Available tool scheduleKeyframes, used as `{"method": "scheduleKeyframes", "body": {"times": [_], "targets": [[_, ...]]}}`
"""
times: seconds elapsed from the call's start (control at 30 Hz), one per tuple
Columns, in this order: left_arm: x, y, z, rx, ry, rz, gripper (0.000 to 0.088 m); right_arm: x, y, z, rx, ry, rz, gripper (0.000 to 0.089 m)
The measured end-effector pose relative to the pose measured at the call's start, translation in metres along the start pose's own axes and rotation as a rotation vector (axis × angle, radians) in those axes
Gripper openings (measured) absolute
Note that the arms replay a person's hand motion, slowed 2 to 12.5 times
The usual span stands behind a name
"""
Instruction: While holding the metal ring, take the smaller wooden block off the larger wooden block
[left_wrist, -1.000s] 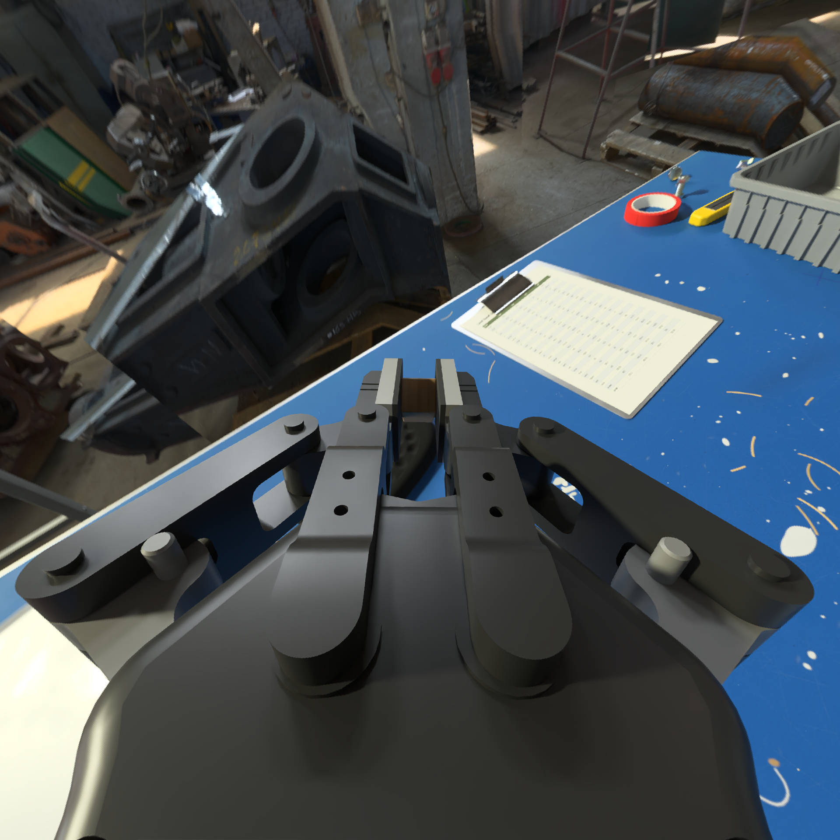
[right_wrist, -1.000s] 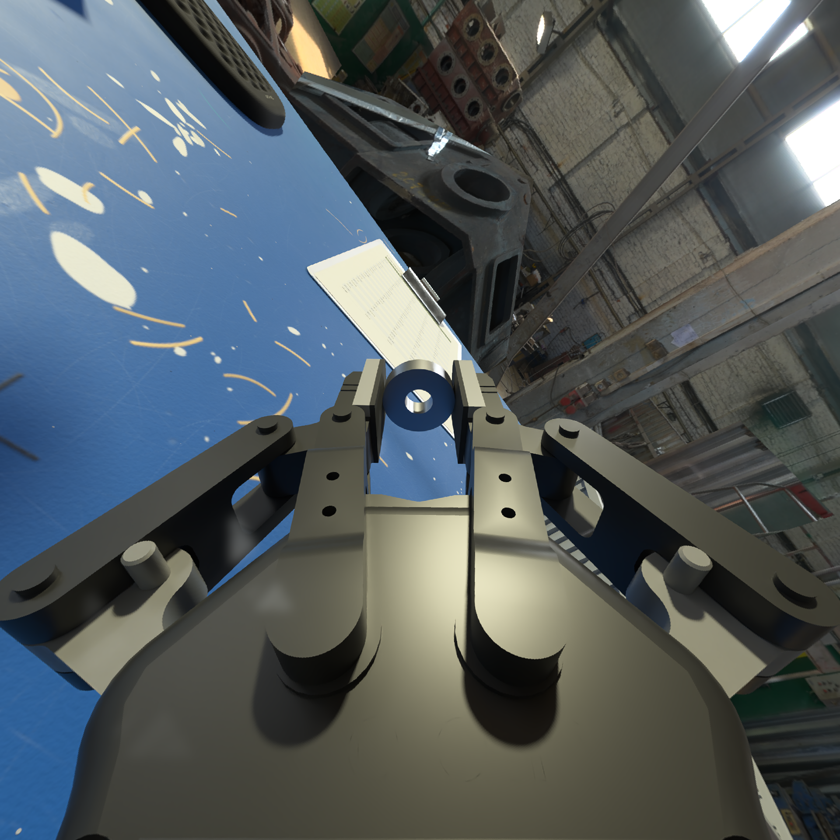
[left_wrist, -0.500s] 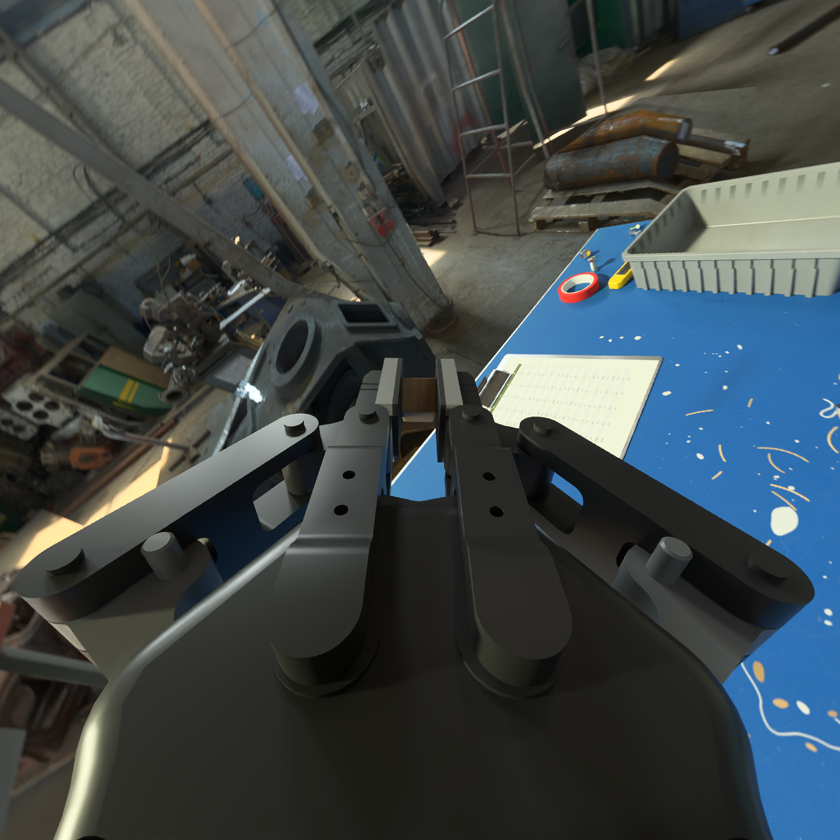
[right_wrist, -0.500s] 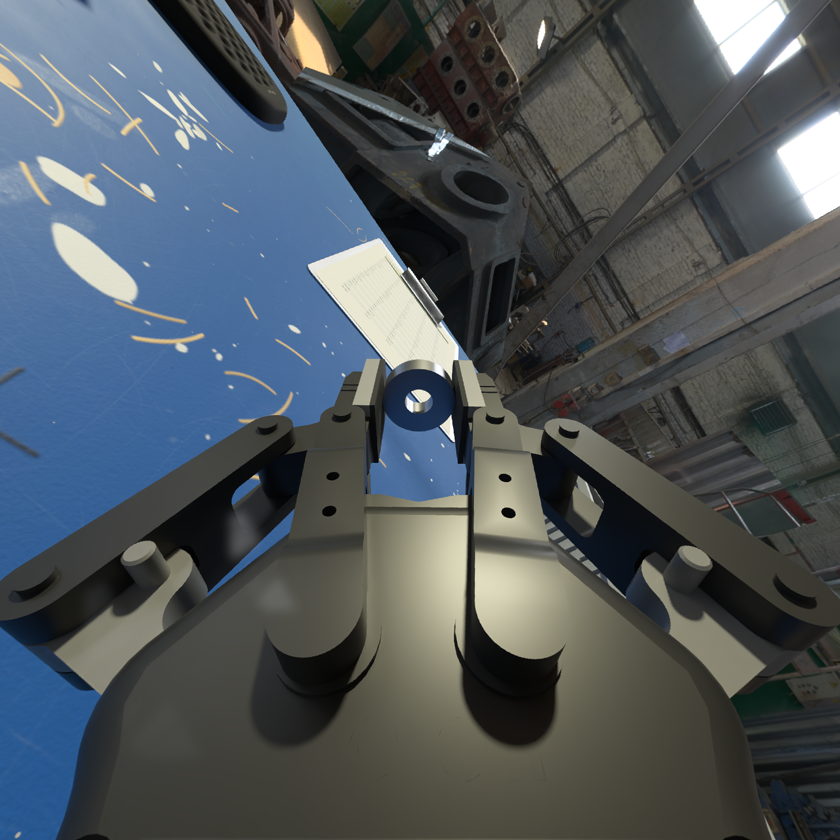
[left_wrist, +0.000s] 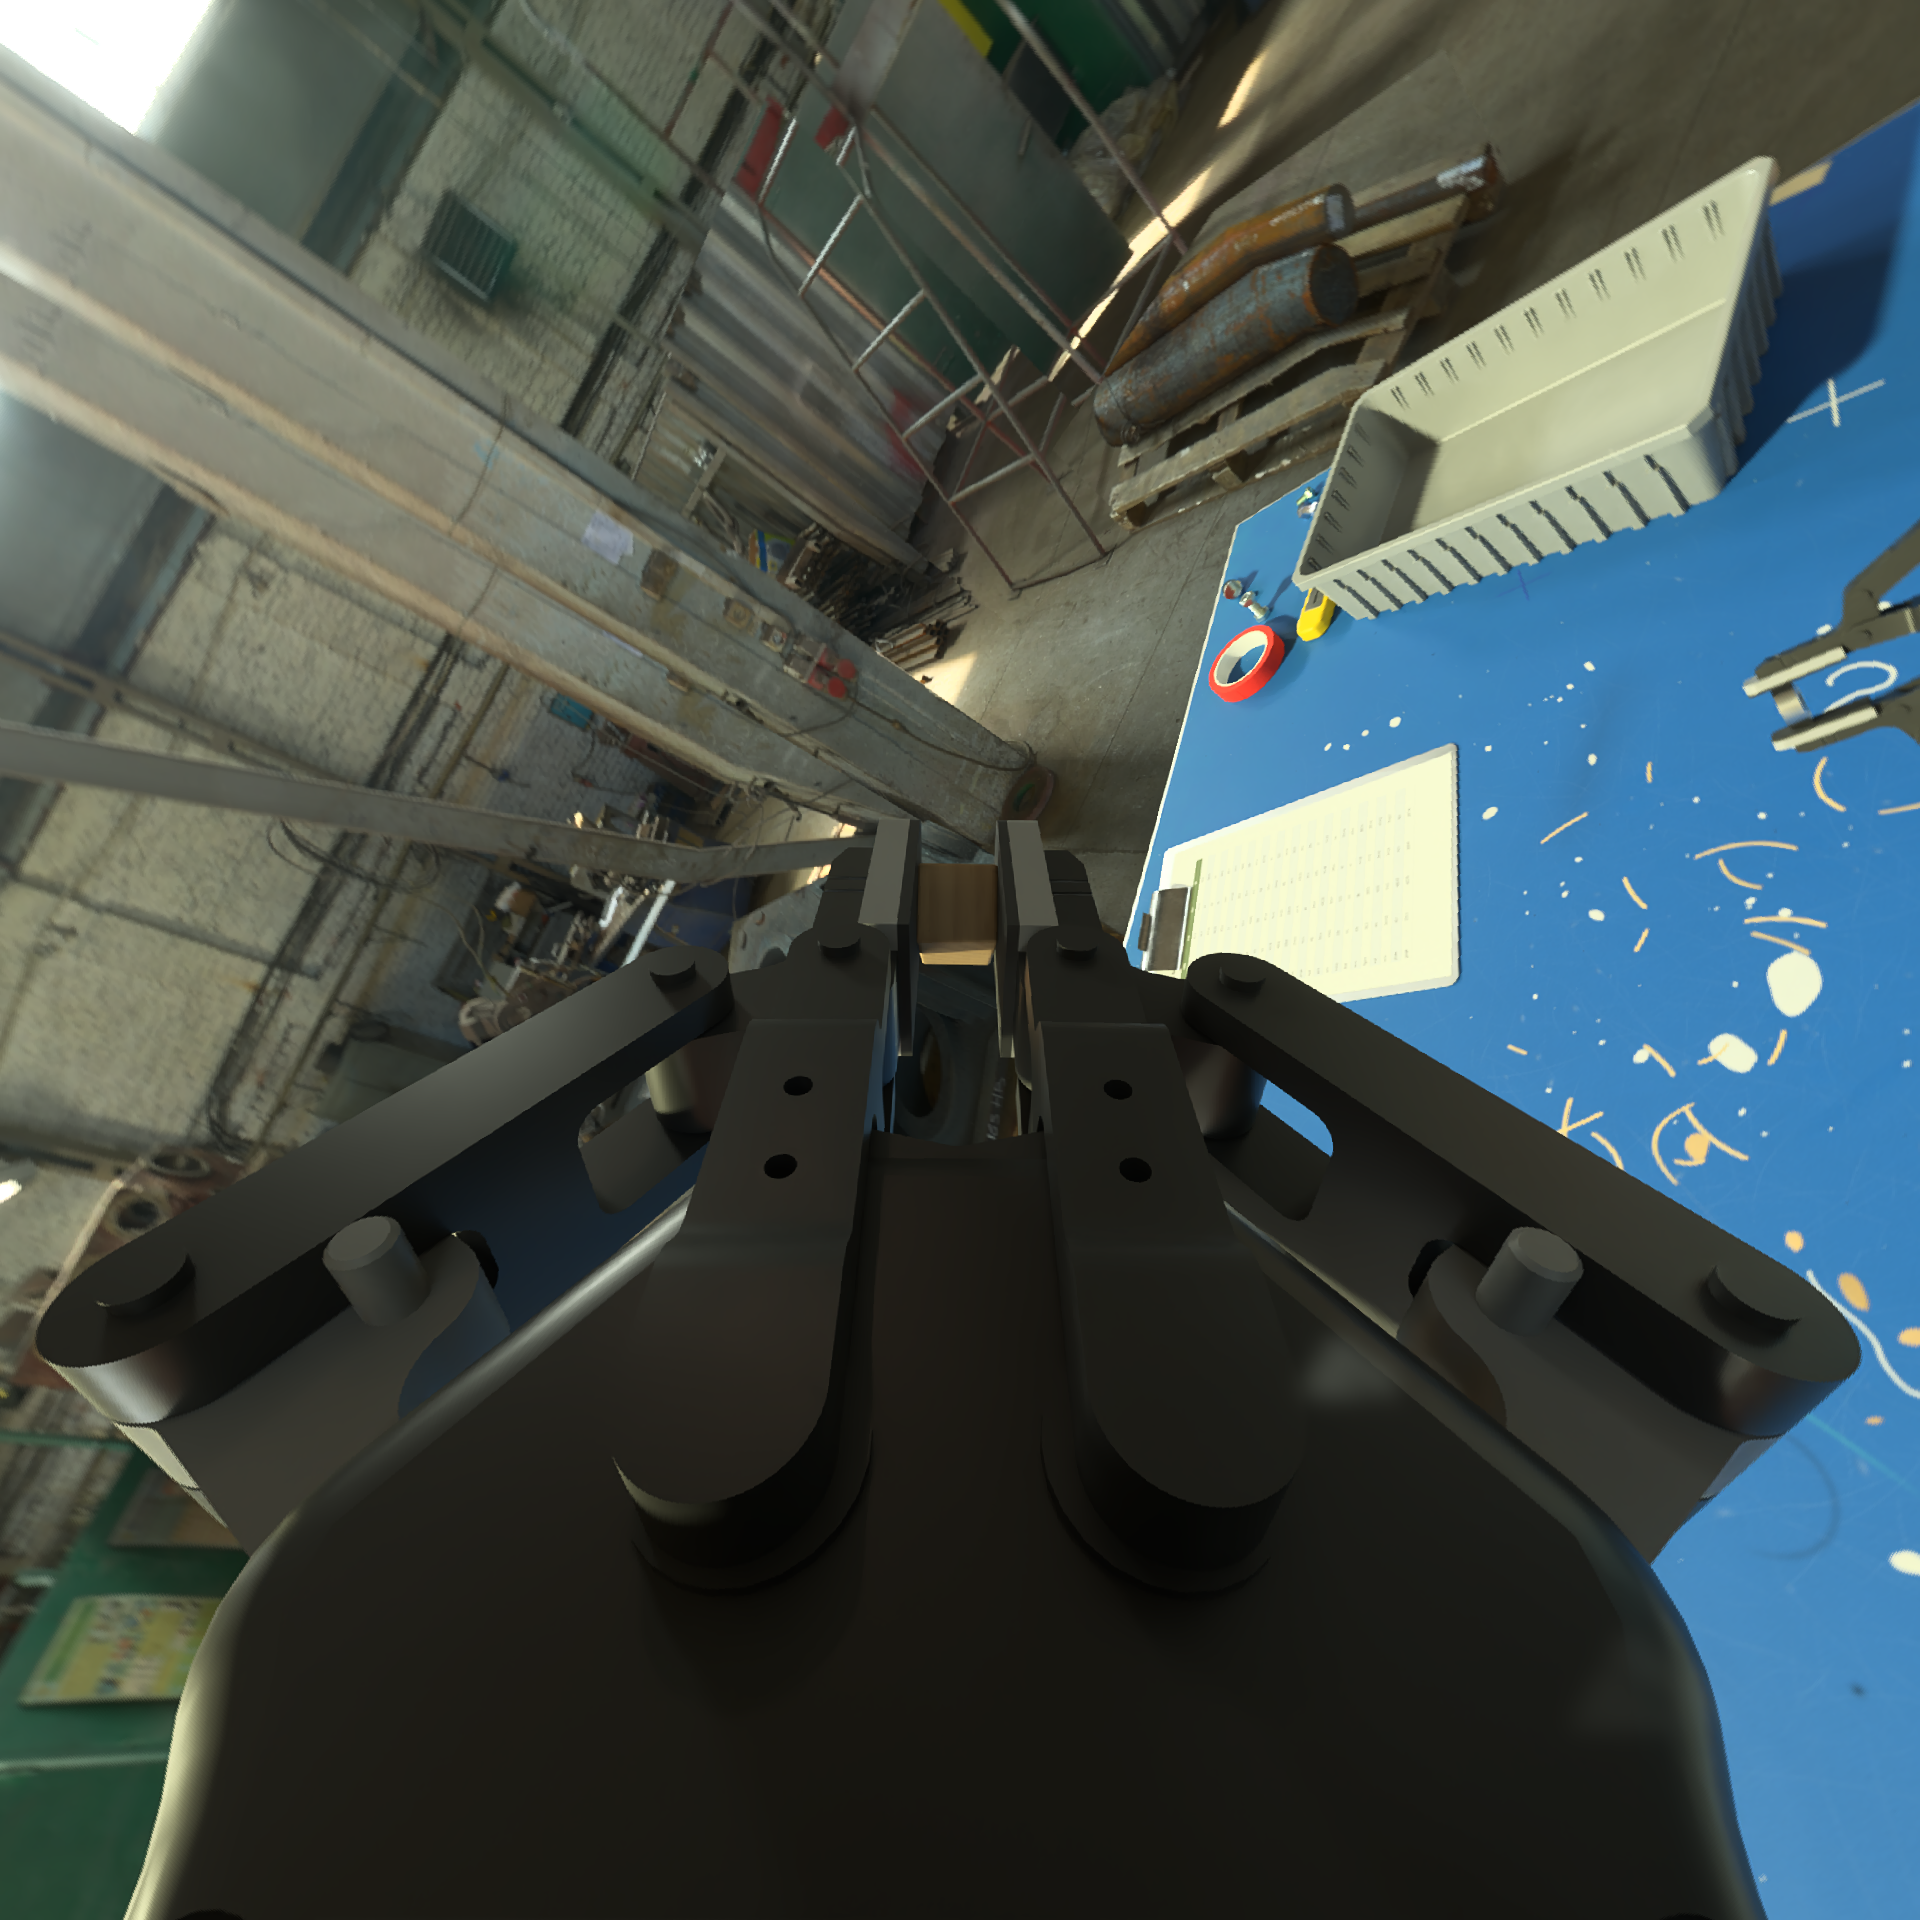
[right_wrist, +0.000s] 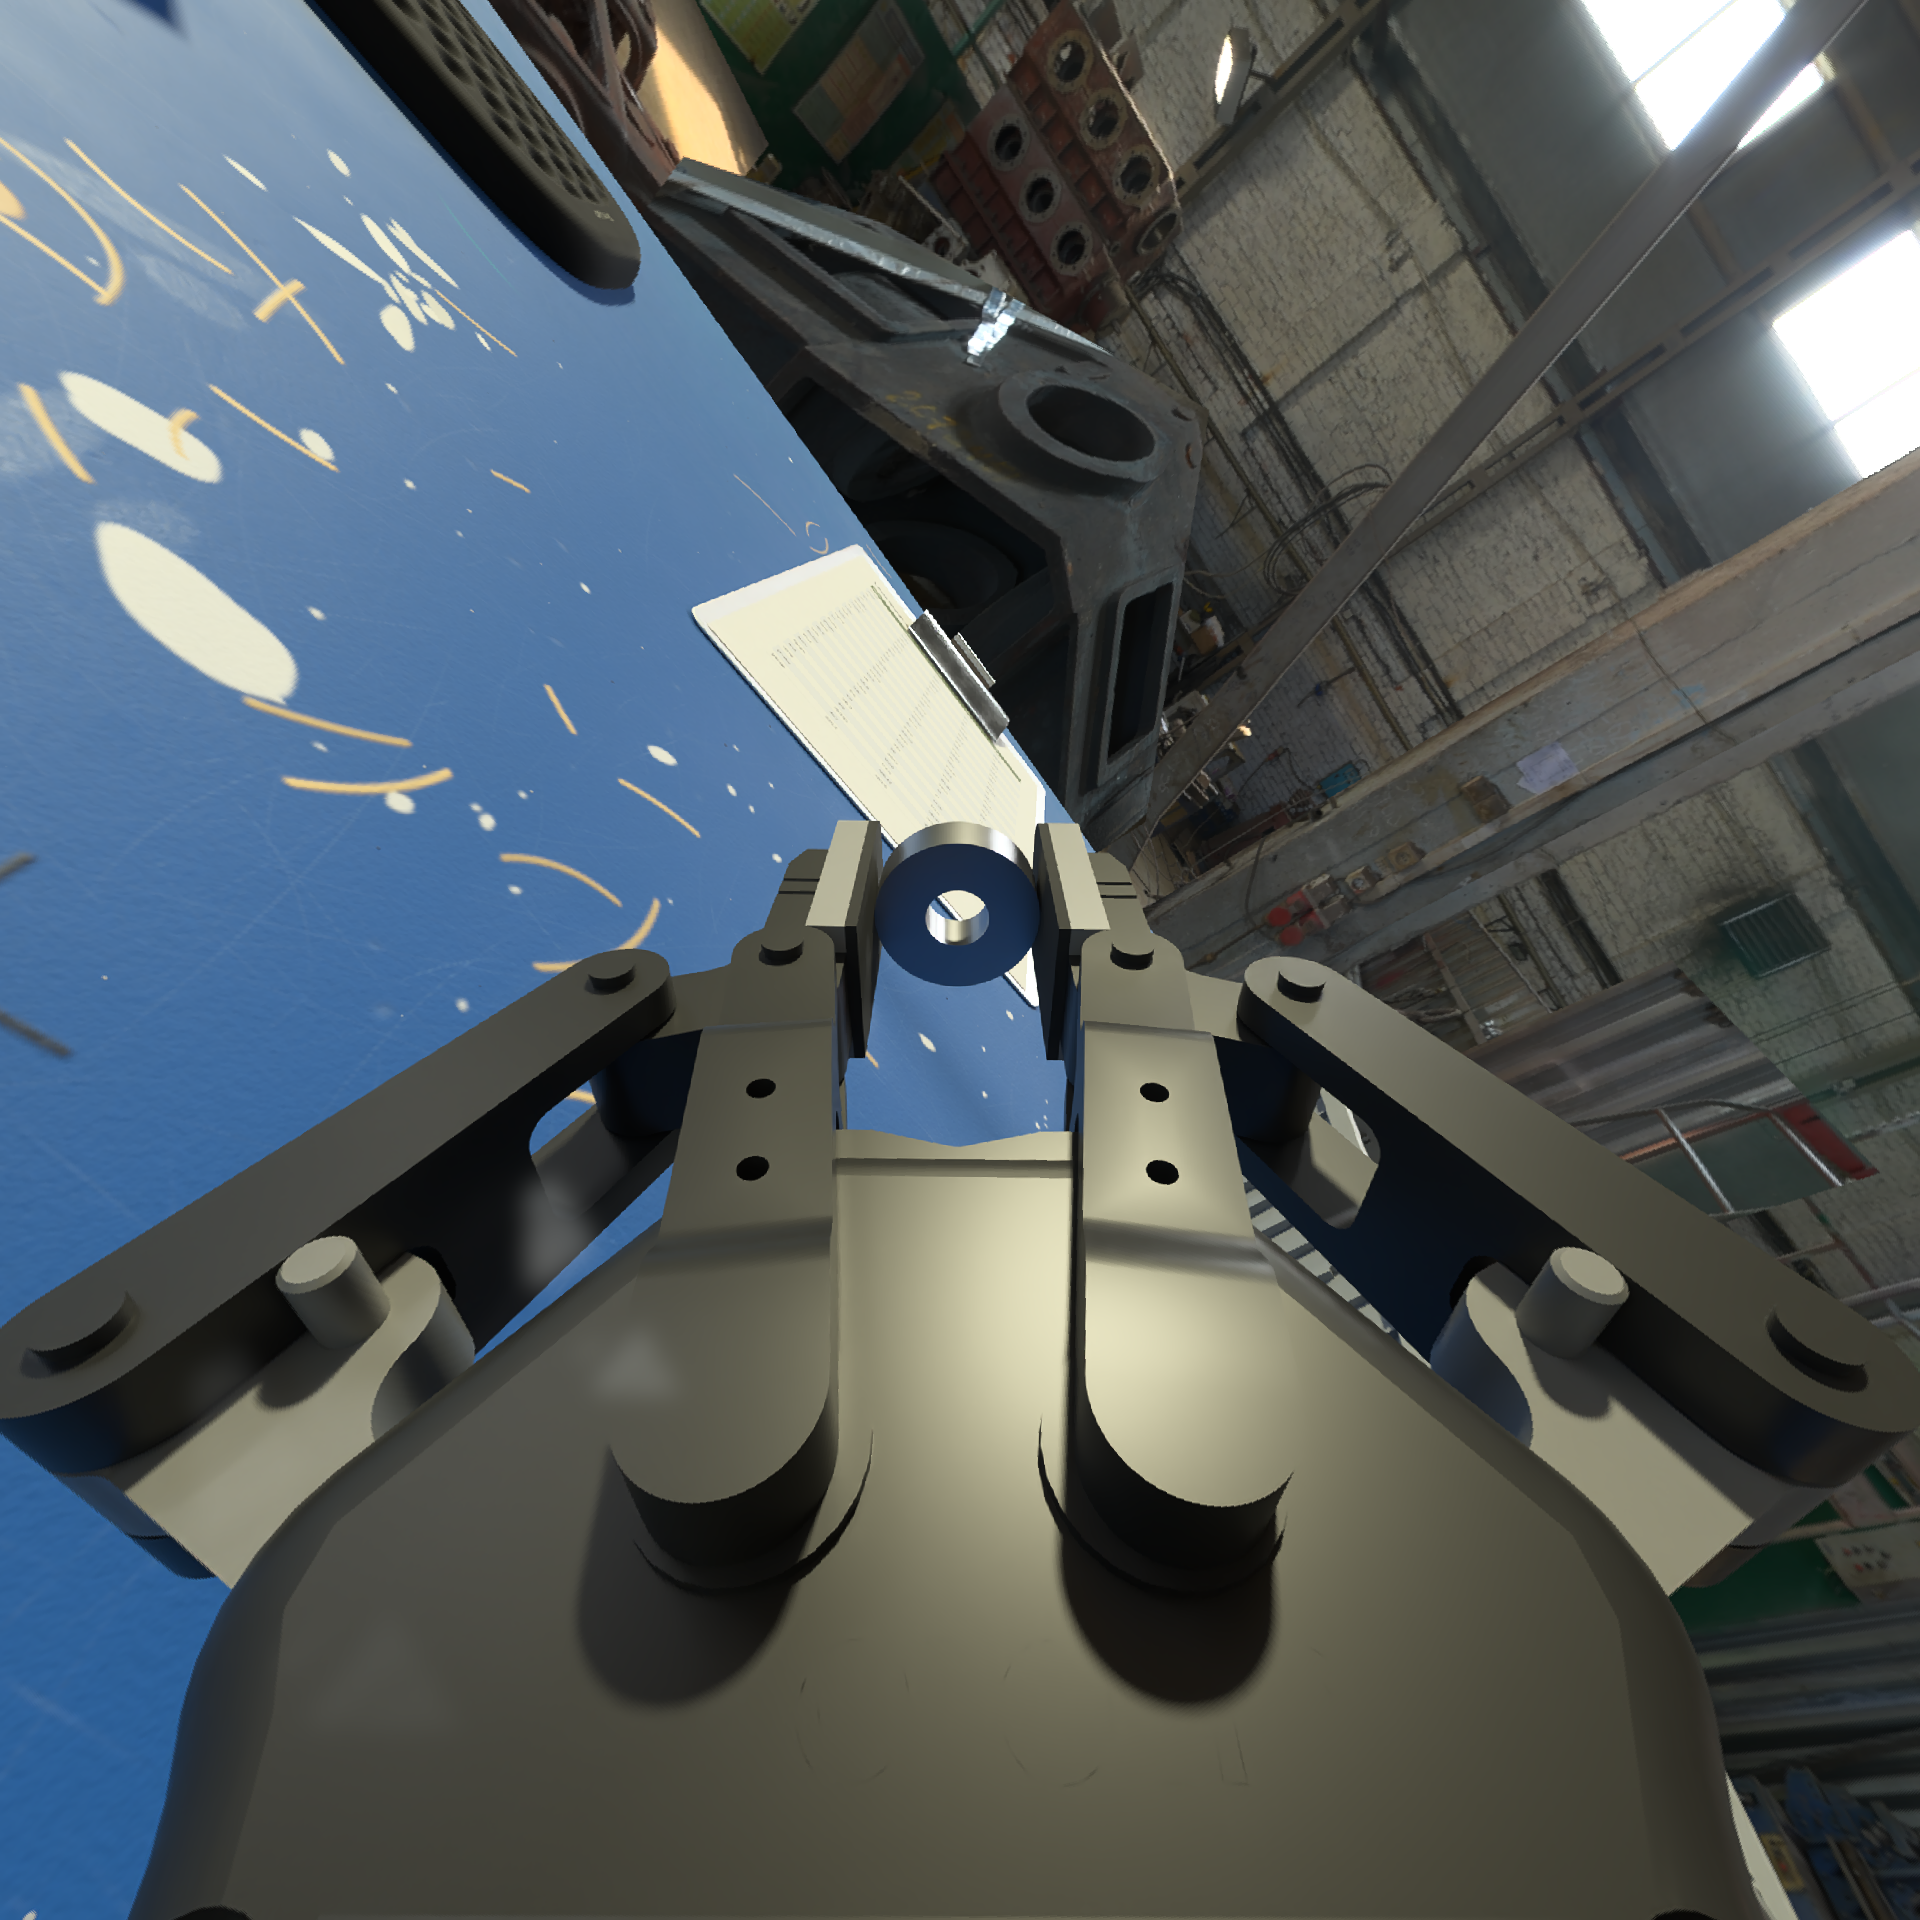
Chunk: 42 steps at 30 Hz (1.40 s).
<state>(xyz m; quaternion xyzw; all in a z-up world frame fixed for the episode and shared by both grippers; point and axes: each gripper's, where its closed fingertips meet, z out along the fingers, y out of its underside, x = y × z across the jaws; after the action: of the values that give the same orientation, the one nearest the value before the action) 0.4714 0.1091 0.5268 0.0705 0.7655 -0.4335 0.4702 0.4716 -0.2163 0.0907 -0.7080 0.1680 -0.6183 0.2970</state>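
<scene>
Left pincer (left_wrist: 956, 873) is clamped on the smaller wooden block (left_wrist: 956, 920), a pale cube pinched between the two grey pads and held up in the air, beyond the edge of the blue desk (left_wrist: 1662, 1039). From the left wrist view the desk fills the 3 o'clock side. On it, at about 2 o'clock from the block, lies a white clipboard (left_wrist: 1325, 883) with its clip end toward the desk's edge. Further out toward 1 o'clock sit a red roll of tape (left_wrist: 1245, 662) and, just beside it, a small yellow object (left_wrist: 1315, 615) (too small to name with confidence). Just past those stands a grey ribbed bin (left_wrist: 1538, 416). At the far 3 o'clock edge of that view the tips of the right pincer (left_wrist: 1803, 709) poke in, low over the paint-flecked surface.

Right pincer (right_wrist: 956, 914) is closed on the metal ring (right_wrist: 956, 920), whose flat face and centre hole look straight back at the camera; each pad presses on the rim from one side. Behind the ring, toward 12 o'clock, the same clipboard (right_wrist: 883, 707) lies near the desk's edge, and at 11 o'clock a dark perforated plate (right_wrist: 499, 135) rests on the blue top (right_wrist: 312, 727). The larger wooden block does not show in either view.
</scene>
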Motion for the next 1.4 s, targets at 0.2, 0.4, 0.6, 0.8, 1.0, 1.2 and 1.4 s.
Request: {"method": "scheduleKeyframes", "body": {"times": [0.2, 0.4, 0.6, 0.8, 1.0, 1.2, 1.4], "targets": [[0.010, -0.034, -0.021, 0.013, 0.038, 0.138, 0.0126, 0.002, 0.001, 0.000, -0.002, 0.004, 0.010, 0.0260], [0.025, -0.055, -0.034, 0.015, 0.086, 0.209, 0.0126, 0.002, 0.001, 0.000, -0.001, 0.003, 0.017, 0.0260], [0.047, -0.059, -0.031, 0.002, 0.151, 0.250, 0.0126, 0.002, 0.001, 0.001, -0.002, 0.004, 0.016, 0.0260], [0.084, -0.049, -0.010, 0.000, 0.280, 0.235, 0.0126, 0.002, 0.001, 0.001, -0.004, 0.006, 0.013, 0.0260], [0.127, -0.030, 0.022, 0.006, 0.420, 0.183, 0.0126, 0.002, 0.001, 0.001, -0.003, 0.013, -0.001, 0.0260], [0.175, -0.005, 0.062, -0.006, 0.558, 0.112, 0.0126, 0.001, 0.000, 0.001, -0.001, 0.015, -0.017, 0.0260], [0.225, 0.025, 0.101, -0.058, 0.699, 0.050, 0.0126, 0.001, -0.001, 0.001, 0.001, 0.022, -0.038, 0.0260]]}}
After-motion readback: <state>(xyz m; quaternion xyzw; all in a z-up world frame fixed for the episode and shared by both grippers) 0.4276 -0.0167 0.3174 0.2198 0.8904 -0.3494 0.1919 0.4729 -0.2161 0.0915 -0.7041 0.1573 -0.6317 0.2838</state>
